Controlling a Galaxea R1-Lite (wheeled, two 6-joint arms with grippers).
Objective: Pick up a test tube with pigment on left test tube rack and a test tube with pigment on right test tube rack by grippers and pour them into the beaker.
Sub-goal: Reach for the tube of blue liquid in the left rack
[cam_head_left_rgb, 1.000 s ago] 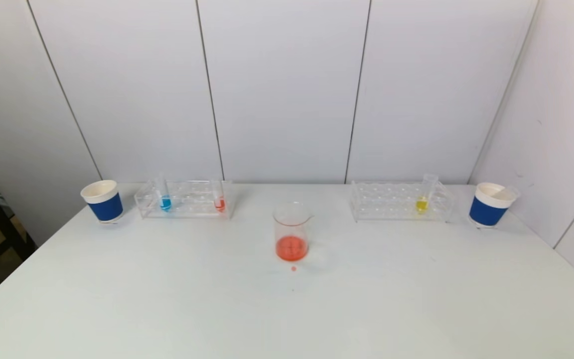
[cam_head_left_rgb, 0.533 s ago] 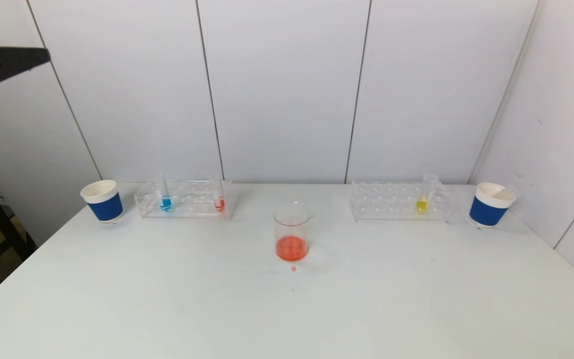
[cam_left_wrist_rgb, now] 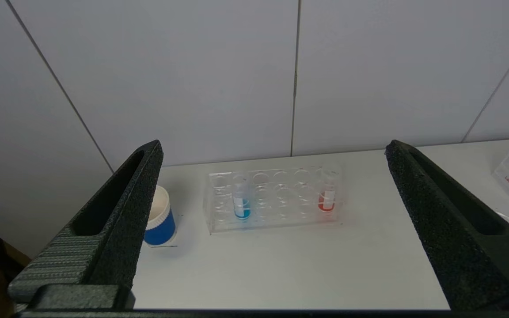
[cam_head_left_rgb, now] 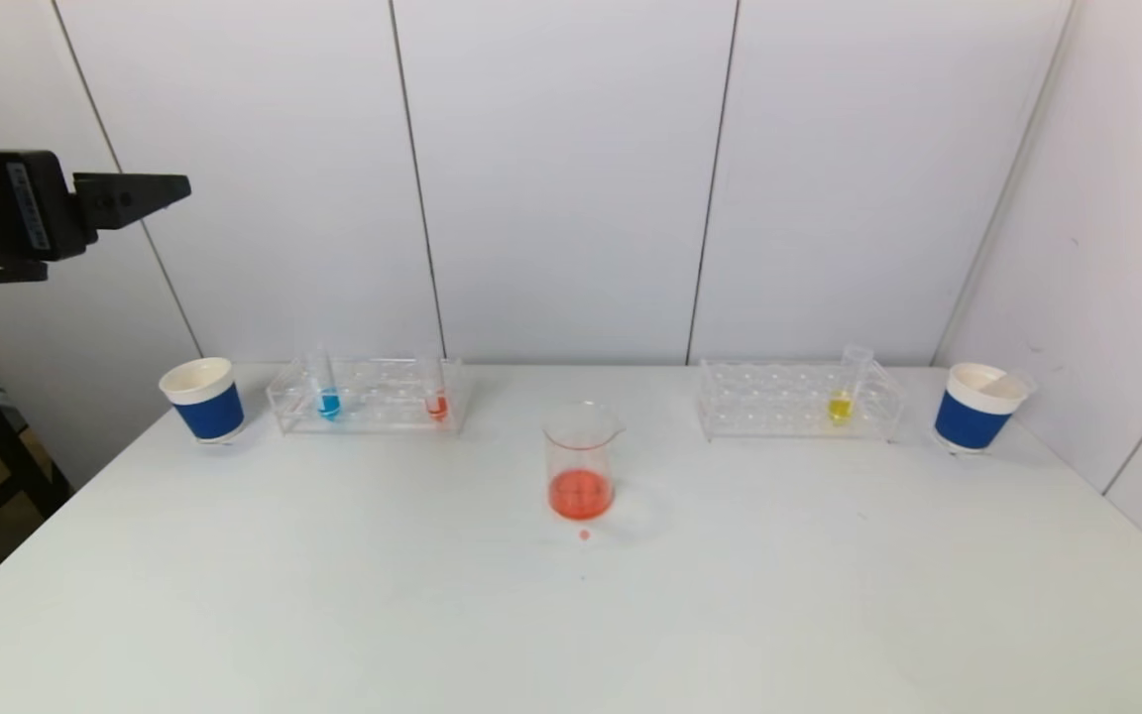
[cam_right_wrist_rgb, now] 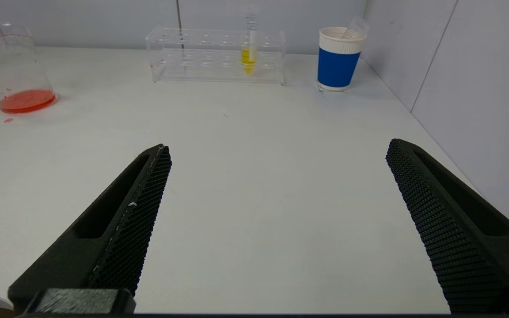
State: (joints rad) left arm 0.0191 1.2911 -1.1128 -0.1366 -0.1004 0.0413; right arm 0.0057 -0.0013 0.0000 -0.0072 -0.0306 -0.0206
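A white table [cam_head_left_rgb: 333,595] carries a beaker [cam_head_left_rgb: 581,461] near its middle, holding a shallow layer of orange-red liquid, with a small red drop [cam_head_left_rgb: 584,535] on the table just in front of it. The left rack [cam_head_left_rgb: 368,395] stands at the far left of the table and holds two tubes upright: a blue tube [cam_head_left_rgb: 329,395] toward its outer end and a red tube [cam_head_left_rgb: 437,397] at its inner end. The right rack [cam_head_left_rgb: 797,399] stands at the far right and holds one yellow tube [cam_head_left_rgb: 840,397] near its outer end. A blue paper cup [cam_head_left_rgb: 204,399] sits just beside the outer end of the left rack. A second blue cup [cam_head_left_rgb: 973,407] sits beyond the right rack, with what appears to be an empty tube leaning inside it.

The left gripper [cam_left_wrist_rgb: 272,221] is raised high at the left edge of the head view, well above the table. Its jaws stand wide apart and hold nothing. Its wrist view looks down on the left rack. The right gripper [cam_right_wrist_rgb: 276,221] is out of the head view. Its wrist view shows it low over the near right part of the table, jaws wide apart and empty, well apart from the right rack.

Judged from this layout, the liquid in the beaker suggests some pouring is already done. For the tubes now standing in the racks, no grasp has begun. Reaching, lifting and pouring all remain for both arms.
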